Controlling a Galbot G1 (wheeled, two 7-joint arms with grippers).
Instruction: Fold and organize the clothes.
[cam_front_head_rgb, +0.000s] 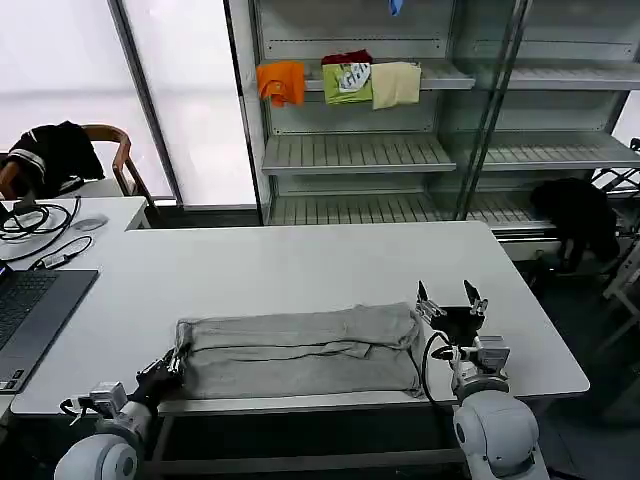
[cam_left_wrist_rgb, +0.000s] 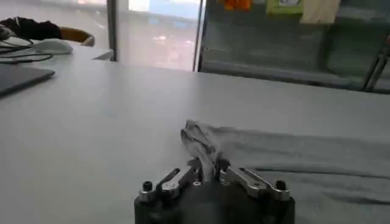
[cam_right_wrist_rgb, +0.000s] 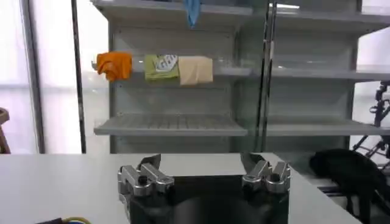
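The light grey trousers lie folded into a long band across the near part of the white table (cam_front_head_rgb: 300, 265). My left gripper (cam_front_head_rgb: 172, 366) is at the band's left end, shut on a bunched corner of the cloth (cam_left_wrist_rgb: 201, 143), which rises between its fingers (cam_left_wrist_rgb: 207, 169). At the band's right end my right gripper (cam_front_head_rgb: 451, 297) stands open above the table, fingers (cam_right_wrist_rgb: 149, 163) spread wide with nothing between them.
A laptop (cam_front_head_rgb: 25, 310) and cables (cam_front_head_rgb: 30, 220) sit on the desk at the left. Behind the table stand shelves (cam_front_head_rgb: 360, 150) with orange (cam_front_head_rgb: 281, 82), green (cam_front_head_rgb: 347, 82) and cream (cam_front_head_rgb: 396, 84) folded garments. A chair with a black garment (cam_front_head_rgb: 55, 155) is far left.
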